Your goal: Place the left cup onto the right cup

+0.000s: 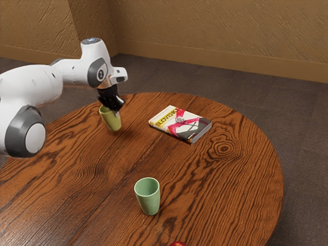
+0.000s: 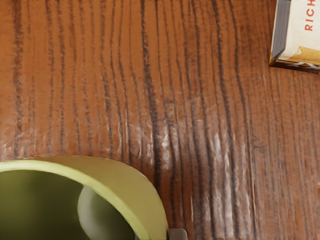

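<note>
An olive-green cup [image 1: 111, 119] hangs tilted above the round wooden table [image 1: 215, 169] near its far left side, with my black gripper [image 1: 111, 105] shut on its rim. In the wrist view the same cup's rim [image 2: 115, 185] and hollow inside lie just under my hand. A second, paler green cup [image 1: 147, 195] stands upright on the table near the front edge, well in front of the held cup and toward the exterior view's right.
A book [image 1: 180, 123] with a yellow, white and red cover lies flat on the table behind the middle; its corner [image 2: 297, 35] is in the wrist view. A small red thing [image 1: 178, 244] peeks in at the table's front edge.
</note>
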